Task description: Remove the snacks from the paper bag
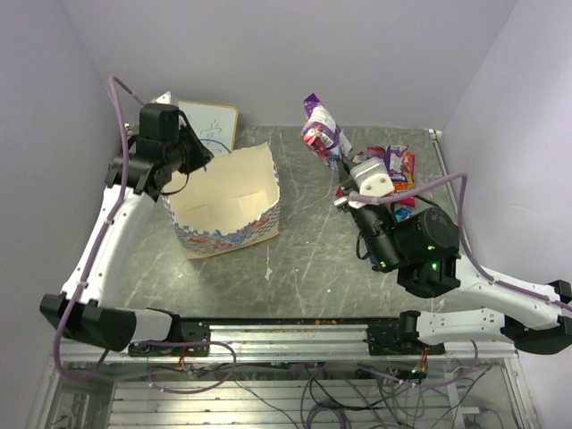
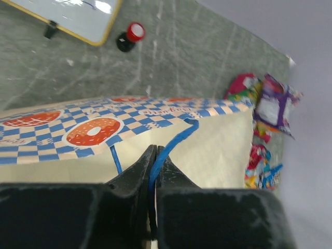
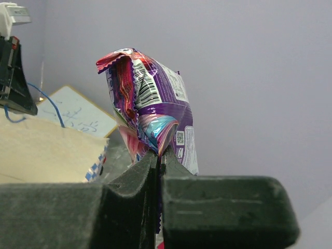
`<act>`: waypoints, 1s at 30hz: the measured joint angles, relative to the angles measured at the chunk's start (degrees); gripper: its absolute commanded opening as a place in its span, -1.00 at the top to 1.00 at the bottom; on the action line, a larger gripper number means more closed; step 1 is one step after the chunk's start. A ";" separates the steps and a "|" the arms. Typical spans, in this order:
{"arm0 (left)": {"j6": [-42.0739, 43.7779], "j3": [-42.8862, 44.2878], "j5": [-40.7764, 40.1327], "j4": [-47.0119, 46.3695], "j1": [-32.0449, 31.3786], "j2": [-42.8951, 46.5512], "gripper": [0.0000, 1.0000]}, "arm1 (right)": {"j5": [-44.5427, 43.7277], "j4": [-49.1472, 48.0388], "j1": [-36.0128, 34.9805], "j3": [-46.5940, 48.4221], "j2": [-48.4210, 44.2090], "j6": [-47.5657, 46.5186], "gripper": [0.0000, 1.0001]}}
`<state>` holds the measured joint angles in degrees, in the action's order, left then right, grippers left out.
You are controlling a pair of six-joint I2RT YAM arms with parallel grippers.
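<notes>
Grey marbled table [image 1: 304, 259] is carrying everything: left gripper [image 2: 154, 155] is pinching the blue cord handle [image 2: 174, 140] of the cream checkered paper bag [image 1: 223, 201], whiteboard [image 1: 210, 125] leaning behind; right gripper [image 3: 158, 155] is clamping a crinkly purple-pink packet [image 3: 150, 104] aloft, other snacks [image 1: 398, 165] lying far right

Paper bag [image 1: 219, 192]: cream, blue-and-white checkered band, orange doughnut logos.
Cord handle [image 2: 179, 136]: blue.
Raised snack packet [image 3: 155, 111]: purple, red crimped edge, white barcode panel.
Snack pile [image 1: 398, 165]: pink, red, purple, yellow.
Whiteboard [image 1: 213, 123]: white, yellow-tan frame.
Knob [image 2: 131, 36]: red and black.
Table [image 1: 313, 259]: grey, streaked.
</notes>
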<state>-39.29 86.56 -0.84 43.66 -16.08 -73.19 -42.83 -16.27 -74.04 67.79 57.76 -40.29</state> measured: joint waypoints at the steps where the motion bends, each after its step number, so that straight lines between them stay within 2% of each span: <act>1: 0.09 1.31 0.04 0.50 0.96 -1.44 0.45 | -0.66 0.11 0.24 0.00 -0.42 0.28 1.00; 3: 0.15 4.42 0.74 1.66 4.02 -4.90 0.24 | -2.03 0.79 0.48 0.02 -1.22 1.07 1.00; 6: 0.26 6.95 1.51 3.21 7.34 -7.89 -0.50 | -4.09 2.23 0.50 0.02 -2.19 2.95 1.00; 9: 0.31 7.50 2.10 4.31 8.70 -8.22 -0.92 | -6.19 3.52 0.50 -0.28 -3.26 4.90 1.00; 10: 0.31 7.50 2.27 4.72 8.76 -7.72 -0.98 | -7.08 3.78 0.59 -0.74 -3.78 5.46 1.00; 15: 0.42 9.16 2.43 6.99 8.87 -4.74 -1.00 | -12.31 7.15 1.79 -0.11 -2.86 8.92 1.00; 18: 0.96 11.65 2.34 8.76 8.92 -3.08 -0.99 | -13.29 11.34 5.05 1.11 -0.81 13.51 1.00; 24: 2.58 12.46 2.56 11.78 8.96 1.16 -0.94 | -9.49 23.56 21.64 6.91 5.86 24.11 1.00; 30: 5.16 16.13 5.20 13.88 8.98 3.28 -0.94 | -3.39 31.32 37.44 13.62 16.22 29.22 1.00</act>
<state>-34.13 102.69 4.36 57.54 -7.09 -69.91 -46.22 15.05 -36.60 81.41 73.97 -11.07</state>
